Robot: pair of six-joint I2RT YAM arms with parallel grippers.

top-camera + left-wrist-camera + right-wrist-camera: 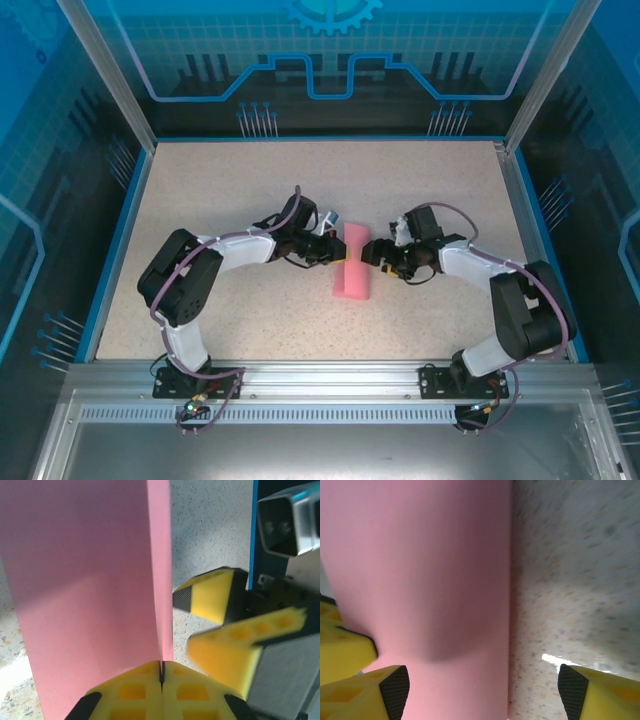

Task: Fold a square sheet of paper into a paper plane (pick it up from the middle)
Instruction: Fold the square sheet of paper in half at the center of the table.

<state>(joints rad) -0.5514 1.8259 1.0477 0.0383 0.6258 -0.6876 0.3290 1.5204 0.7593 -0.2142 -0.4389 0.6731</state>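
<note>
Inside the left pincer point(161, 669), the pink paper point(90, 580) sits clamped.

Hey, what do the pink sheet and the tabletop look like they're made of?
Pink sheet: thin matte paper, judging by its sharp straight fold and no shine. Tabletop: hard speckled surface, probably laminate or stone-look composite; beige with dark flecks, faint glare.

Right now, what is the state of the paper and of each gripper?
Paper: folded into a narrow strip, pinched at one side.
Left gripper: jaws shut on the paper.
Right gripper: jaws open, close to the paper, holding nothing.
</note>
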